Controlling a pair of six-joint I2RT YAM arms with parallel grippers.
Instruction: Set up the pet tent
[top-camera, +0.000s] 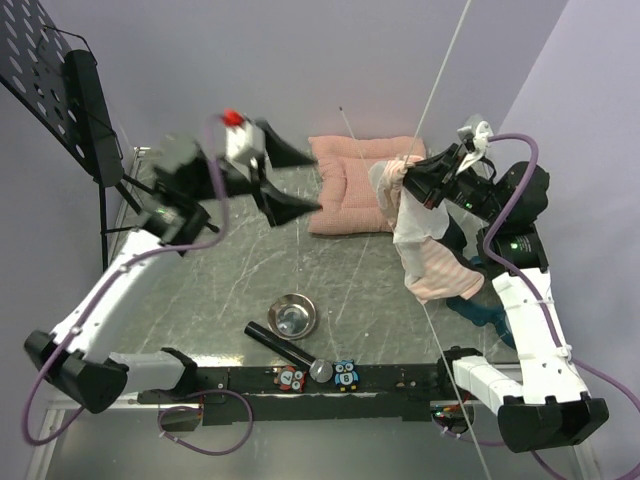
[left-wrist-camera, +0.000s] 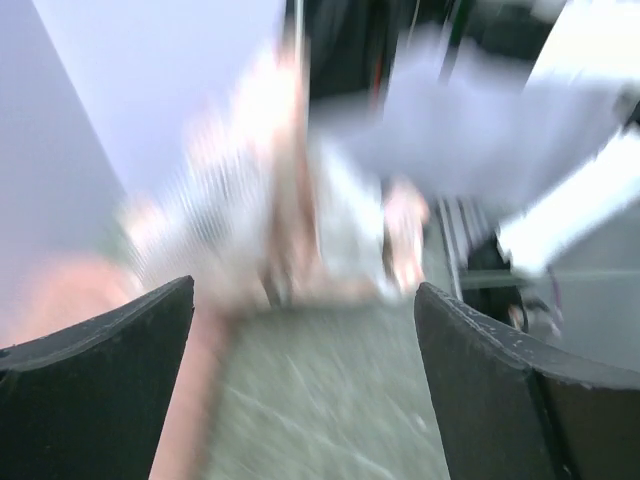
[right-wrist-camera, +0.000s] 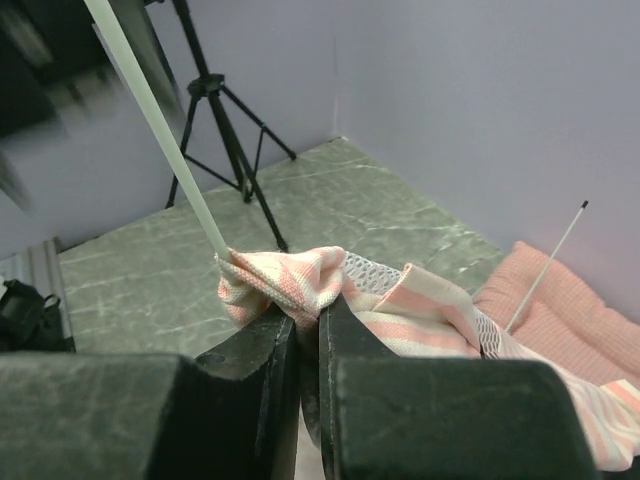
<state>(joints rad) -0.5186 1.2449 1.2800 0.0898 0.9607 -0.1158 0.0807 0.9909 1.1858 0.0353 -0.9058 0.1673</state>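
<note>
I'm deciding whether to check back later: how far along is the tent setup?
Done: little; a thin white flexible pole runs into bunched fabric. In hand: the right gripper is shut on the pink-and-white pinstriped fabric pet tent, which hangs crumpled above the table; the left gripper is open and empty. Left: spreading the tent into shape.

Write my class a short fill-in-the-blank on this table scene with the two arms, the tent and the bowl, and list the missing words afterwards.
1. The right gripper grips the tent, whose stripes are white and ___.
2. The left gripper hangs in the air with its fingers ___.
3. The round bowl on the table between the arms is made of ___.
Missing words: pink; open; metal.
</note>
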